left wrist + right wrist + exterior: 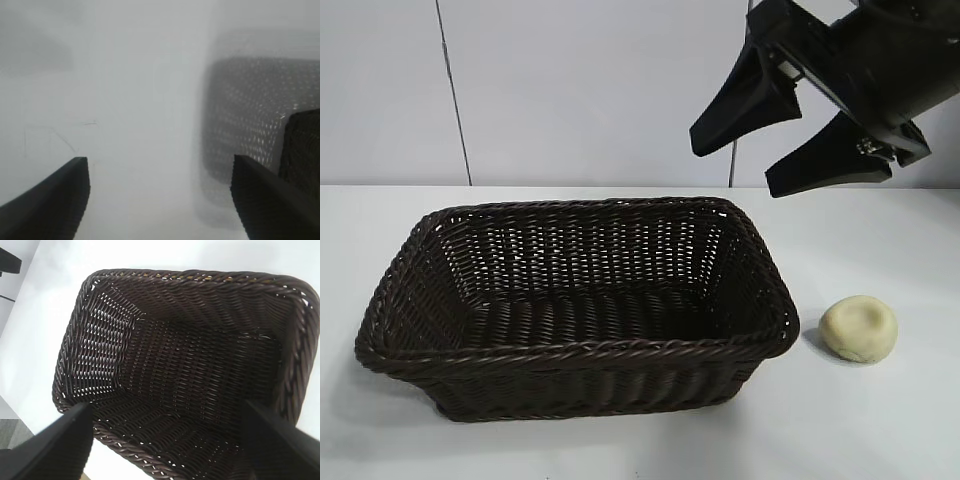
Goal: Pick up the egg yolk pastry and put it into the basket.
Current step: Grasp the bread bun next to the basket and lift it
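- Exterior view: the egg yolk pastry (859,328) sits on the white table (880,430), just beside the right end of the basket (580,380), outside it.
- Right gripper (782,145) hangs above the basket's far right corner, angled downward, fingers spread wide, holding nothing.
- Left gripper (160,200), seen by its wrist camera, points down at the table beside the basket, fingers wide apart, empty.

The left tool (160,200) hangs over the white worktop (130,100), its two dark fingers (55,200) spread wide apart with nothing between them. Bare worktop fills the gap. Beyond and beside one finger, the dark woven basket (250,115) appears blurred, light showing through its weave, and that finger partly overlaps its wall.
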### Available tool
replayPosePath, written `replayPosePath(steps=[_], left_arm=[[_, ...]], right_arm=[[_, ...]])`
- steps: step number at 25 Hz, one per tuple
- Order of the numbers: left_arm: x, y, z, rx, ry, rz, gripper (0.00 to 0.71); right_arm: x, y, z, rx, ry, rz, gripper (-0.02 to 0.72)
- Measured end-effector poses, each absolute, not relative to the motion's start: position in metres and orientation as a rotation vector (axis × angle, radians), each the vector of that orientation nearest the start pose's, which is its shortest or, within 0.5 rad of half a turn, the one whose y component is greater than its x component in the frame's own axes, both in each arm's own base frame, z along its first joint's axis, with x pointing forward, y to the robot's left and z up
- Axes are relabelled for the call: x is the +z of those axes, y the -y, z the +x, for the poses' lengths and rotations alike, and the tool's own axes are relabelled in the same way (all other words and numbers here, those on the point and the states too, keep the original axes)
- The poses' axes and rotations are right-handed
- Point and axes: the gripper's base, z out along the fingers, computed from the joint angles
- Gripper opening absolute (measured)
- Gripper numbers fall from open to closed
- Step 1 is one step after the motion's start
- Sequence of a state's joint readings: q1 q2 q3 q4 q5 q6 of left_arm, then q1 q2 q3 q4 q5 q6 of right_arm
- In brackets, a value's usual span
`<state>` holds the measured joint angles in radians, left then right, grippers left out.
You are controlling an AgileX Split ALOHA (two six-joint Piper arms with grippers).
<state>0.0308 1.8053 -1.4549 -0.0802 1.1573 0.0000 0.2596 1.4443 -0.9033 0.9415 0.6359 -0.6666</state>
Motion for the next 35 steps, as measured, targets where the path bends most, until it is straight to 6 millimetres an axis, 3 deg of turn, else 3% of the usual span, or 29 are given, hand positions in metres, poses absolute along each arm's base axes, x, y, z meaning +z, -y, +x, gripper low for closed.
replayPosePath(steps=[5,10,15,21,28,35], left_arm=[[0.259,-0.004,0.358,-0.114,-3.014,-0.084,0.568],[0.277,-0.004,0.333,-0.097,-2.984,-0.064,0.568],[0.291,-0.003,0.288,-0.090,-2.958,-0.050,0.568],[0.306,-0.001,0.216,-0.083,-2.862,-0.027,0.568],[0.295,0.001,0.142,-0.070,-2.730,-0.006,0.568],[0.269,0.003,0.093,-0.063,-2.628,-0.003,0.568]], right_arm=[[0.257,-0.117,0.269,0.801,-2.426,-0.341,0.579],[0.257,-0.117,0.269,0.801,-2.426,-0.341,0.579],[0.257,-0.117,0.269,0.801,-2.426,-0.341,0.579],[0.257,-0.117,0.268,0.809,-2.432,-0.348,0.579],[0.257,-0.118,0.266,0.821,-2.439,-0.357,0.579],[0.257,-0.118,0.266,0.821,-2.441,-0.359,0.579]])
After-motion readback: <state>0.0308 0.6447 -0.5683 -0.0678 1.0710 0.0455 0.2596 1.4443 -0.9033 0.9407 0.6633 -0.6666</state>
